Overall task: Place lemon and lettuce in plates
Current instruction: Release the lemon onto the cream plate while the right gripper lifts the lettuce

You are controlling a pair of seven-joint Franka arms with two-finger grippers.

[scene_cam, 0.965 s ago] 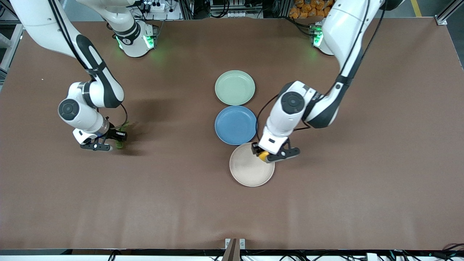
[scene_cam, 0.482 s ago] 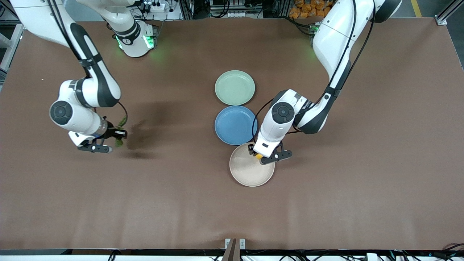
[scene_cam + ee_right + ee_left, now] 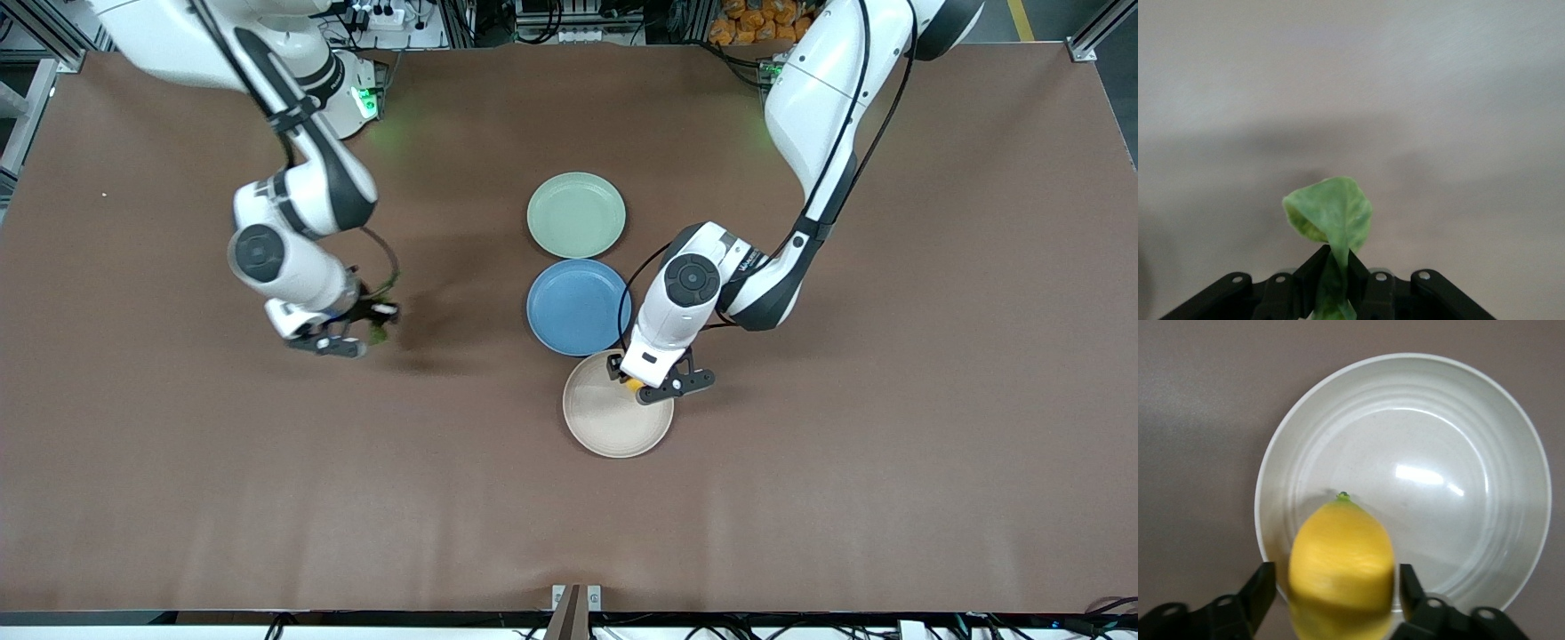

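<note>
We take the beige plate (image 3: pixel 613 418) as our landmark; it lies nearest the front camera of the three plates on the brown table (image 3: pixel 800 498). Over its rim, on the side toward the left arm's end of the table, we see the left gripper (image 3: pixel 660 384) with its fingers opening around the lemon (image 3: pixel 634 385). In the left wrist view the lemon (image 3: pixel 1341 570) sits between the two black fingers (image 3: pixel 1261 590), its pointed tip aimed over the beige plate (image 3: pixel 1458 420), whose bowl holds nothing else. We cannot tell from these views whether the lemon touches the plate.

Just beside the beige plate, farther from the front camera, lies the blue plate (image 3: pixel 578 307); their rims nearly meet. Farther again, just beside the blue one, lies the green plate (image 3: pixel 576 215). Both are bare.

Well apart from the beige plate, toward the right arm's end of the table, the right gripper (image 3: pixel 351 333) hangs over bare tabletop. Its fingers pinch the lettuce (image 3: pixel 380 313), which shows as a dark green scrap at the gripper's side. In the right wrist view the fingers (image 3: pixel 1313 270) stand narrow, clamped on the folded leaf (image 3: pixel 1331 220), which rises from between them with the table surface below it.
</note>
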